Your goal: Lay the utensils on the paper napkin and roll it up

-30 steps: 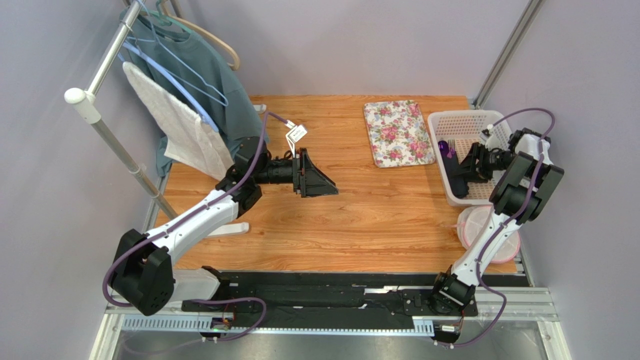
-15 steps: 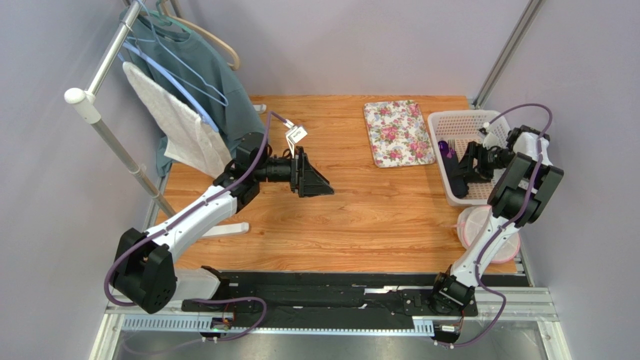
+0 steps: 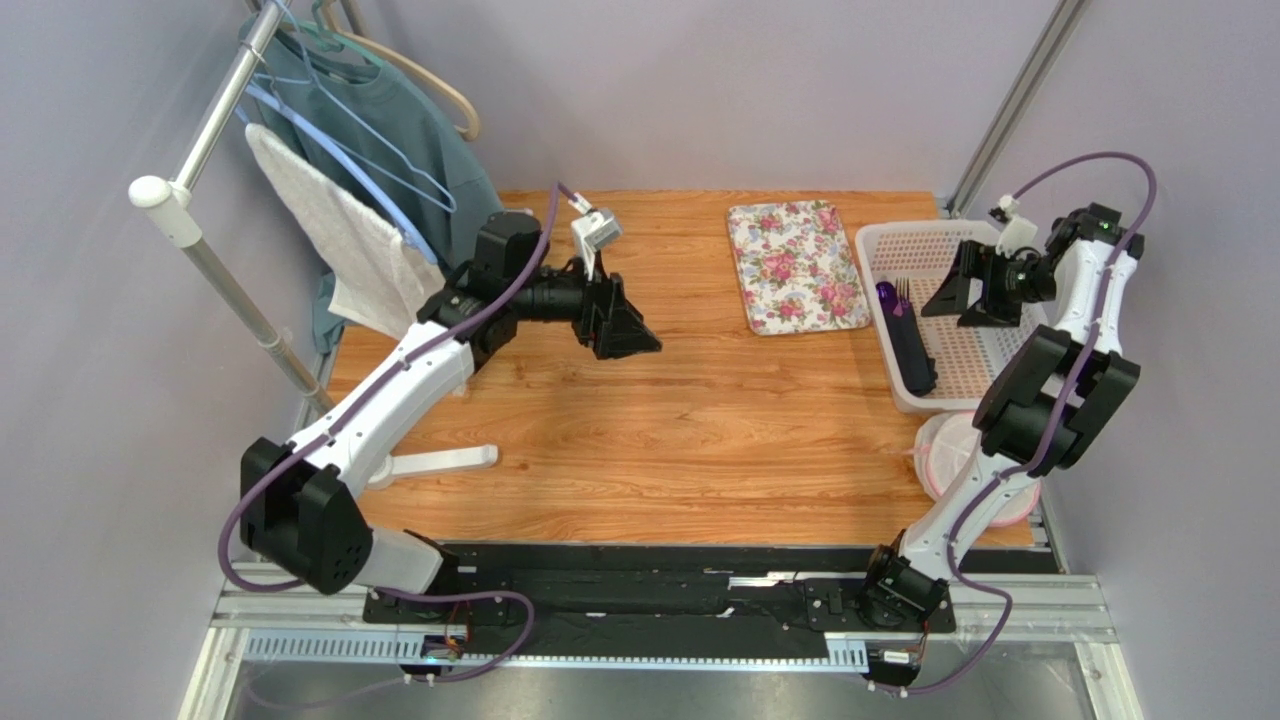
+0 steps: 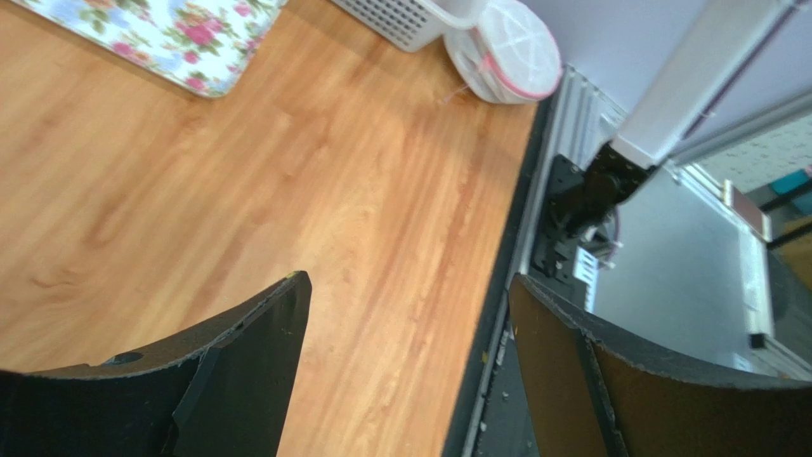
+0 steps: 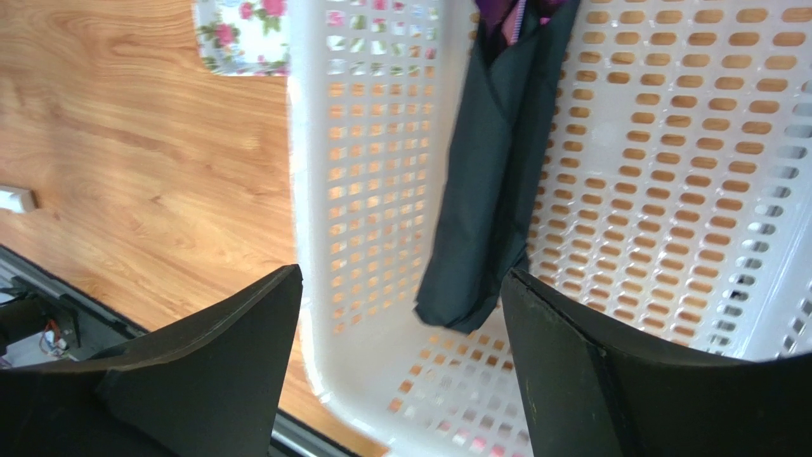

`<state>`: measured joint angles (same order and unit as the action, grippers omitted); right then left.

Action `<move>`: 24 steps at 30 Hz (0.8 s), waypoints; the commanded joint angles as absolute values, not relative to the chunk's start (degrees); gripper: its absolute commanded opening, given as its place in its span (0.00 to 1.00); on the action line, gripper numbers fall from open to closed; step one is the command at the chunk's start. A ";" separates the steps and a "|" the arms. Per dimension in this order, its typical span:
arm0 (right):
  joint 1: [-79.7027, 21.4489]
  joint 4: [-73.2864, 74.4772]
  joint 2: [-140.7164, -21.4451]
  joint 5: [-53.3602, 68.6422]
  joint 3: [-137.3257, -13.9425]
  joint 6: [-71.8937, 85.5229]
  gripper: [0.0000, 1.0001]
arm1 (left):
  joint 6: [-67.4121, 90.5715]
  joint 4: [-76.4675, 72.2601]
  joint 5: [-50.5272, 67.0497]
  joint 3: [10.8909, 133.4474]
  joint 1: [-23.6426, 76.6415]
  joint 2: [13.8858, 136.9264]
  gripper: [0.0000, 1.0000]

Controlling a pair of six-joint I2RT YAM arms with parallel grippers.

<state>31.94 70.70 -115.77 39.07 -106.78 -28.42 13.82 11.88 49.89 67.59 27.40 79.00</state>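
1. Left gripper (image 3: 634,323): spread wide, nothing between the fingers, raised over the wooden table (image 3: 721,435), left of the floral mat (image 3: 796,267).
2. Right gripper (image 5: 400,276): likewise spread and empty, hanging above the white perforated basket (image 5: 314,238) at the table's right edge.
3. Paper napkin (image 5: 481,190): black, folded or rolled into a long narrow bundle, lying inside the basket along its left wall, clear of both grippers.
4. Utensils (image 5: 515,14): purple ends poking from the bundle's far end, seemingly wrapped inside; one is a fork, total number not tellable from these views.
5. Near the basket's front corner: a round white container (image 4: 510,52) with a pink rim.
6. At far left: a clothes rack (image 3: 196,225) hung with garments.
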 commanded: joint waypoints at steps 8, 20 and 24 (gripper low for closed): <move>31.64 79.18 -106.43 43.42 -111.44 -25.31 0.82 | -4.58 31.55 39.29 84.46 26.81 87.09 0.97; 26.30 72.08 -97.65 37.71 -99.42 -21.19 0.94 | -4.40 42.79 24.35 100.27 26.37 99.74 0.99; 19.61 63.39 -94.66 37.36 -95.11 -15.22 0.96 | -3.07 43.86 23.12 107.91 24.52 103.97 0.99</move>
